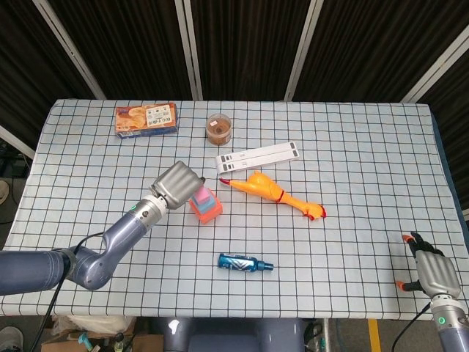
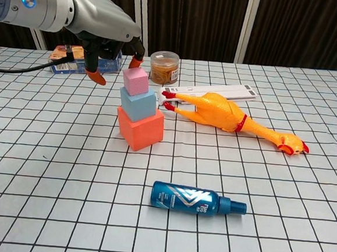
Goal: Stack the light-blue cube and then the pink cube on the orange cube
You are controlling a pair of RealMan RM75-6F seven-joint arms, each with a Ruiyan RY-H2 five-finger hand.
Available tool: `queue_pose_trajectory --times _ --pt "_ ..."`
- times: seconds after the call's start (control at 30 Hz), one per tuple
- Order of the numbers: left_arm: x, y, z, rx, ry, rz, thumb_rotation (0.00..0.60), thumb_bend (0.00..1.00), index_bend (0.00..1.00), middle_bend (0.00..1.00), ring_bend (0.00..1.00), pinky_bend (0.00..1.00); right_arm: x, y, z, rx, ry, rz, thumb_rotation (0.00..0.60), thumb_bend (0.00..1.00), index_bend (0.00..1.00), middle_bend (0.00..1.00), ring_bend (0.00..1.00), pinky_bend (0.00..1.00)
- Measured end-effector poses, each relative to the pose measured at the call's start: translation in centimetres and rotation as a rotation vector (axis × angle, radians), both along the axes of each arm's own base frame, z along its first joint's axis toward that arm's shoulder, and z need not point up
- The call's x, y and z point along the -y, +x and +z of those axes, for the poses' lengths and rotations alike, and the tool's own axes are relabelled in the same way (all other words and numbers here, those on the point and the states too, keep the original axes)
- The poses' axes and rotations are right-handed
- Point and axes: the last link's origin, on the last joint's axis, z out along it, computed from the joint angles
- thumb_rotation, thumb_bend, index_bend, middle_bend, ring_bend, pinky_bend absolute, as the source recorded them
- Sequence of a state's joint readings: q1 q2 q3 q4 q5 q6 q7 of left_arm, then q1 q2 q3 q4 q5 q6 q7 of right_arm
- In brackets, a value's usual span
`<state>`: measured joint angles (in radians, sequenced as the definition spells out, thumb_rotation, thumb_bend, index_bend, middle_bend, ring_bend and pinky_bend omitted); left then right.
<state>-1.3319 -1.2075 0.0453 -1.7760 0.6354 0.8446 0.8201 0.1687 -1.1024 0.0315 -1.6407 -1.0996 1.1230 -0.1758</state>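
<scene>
Table (image 1: 366, 147) w/ white black-grid cloth; behind it dark ribbed wall panels (image 1: 242, 44) w/ pale metal struts.

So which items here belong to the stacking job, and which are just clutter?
Job: orange cube, light-blue cube, pink cube, left robot hand.
Clutter: rubber chicken, spray bottle, jar, box, white strip.

Orange cube (image 2: 140, 128) on table; light-blue cube (image 2: 138, 105) atop; pink cube (image 2: 136, 81) topmost, upright.
</scene>
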Motion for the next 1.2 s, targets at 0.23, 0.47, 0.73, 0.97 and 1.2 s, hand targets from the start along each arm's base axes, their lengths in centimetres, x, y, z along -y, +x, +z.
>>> queue_pose_trajectory --times 0.23,0.47,0.73,0.97,1.2 --pt "0.1 0.7 2.1 0.050 0.038 -0.004 0.600 0.28 0.36 0.94 0.82 0.96 0.0 -0.1 -0.1 0.000 0.002 0.000 0.600 0.10 0.15 0.08 0.16 0.22" --pt "0.4 0.5 7.9 0.109 0.138 0.019 0.600 0.28 0.36 0.93 0.81 0.96 0.0 0.0 -0.2 0.004 0.007 0.003 0.600 0.10 0.14 0.08 0.16 0.22" --pt "3.4 -2.8 12.2 0.186 0.149 0.139 0.600 0.20 0.23 0.67 0.58 0.74 0.0 0.2 0.1 0.017 -0.006 0.010 0.600 0.10 0.15 0.08 0.16 0.22" --pt "7.0 -6.7 12.7 0.243 0.114 0.242 0.600 0.09 0.16 0.32 0.29 0.43 -0.1 0.6 0.2 0.029 -0.011 0.027 0.600 0.10 0.15 0.08 0.16 0.22" --pt "9.8 -12.1 13.0 0.332 0.203 0.297 0.600 0.08 0.16 0.20 0.18 0.31 -0.2 1.0 0.3 0.027 -0.022 0.062 0.600 0.10 0.14 0.08 0.13 0.22"
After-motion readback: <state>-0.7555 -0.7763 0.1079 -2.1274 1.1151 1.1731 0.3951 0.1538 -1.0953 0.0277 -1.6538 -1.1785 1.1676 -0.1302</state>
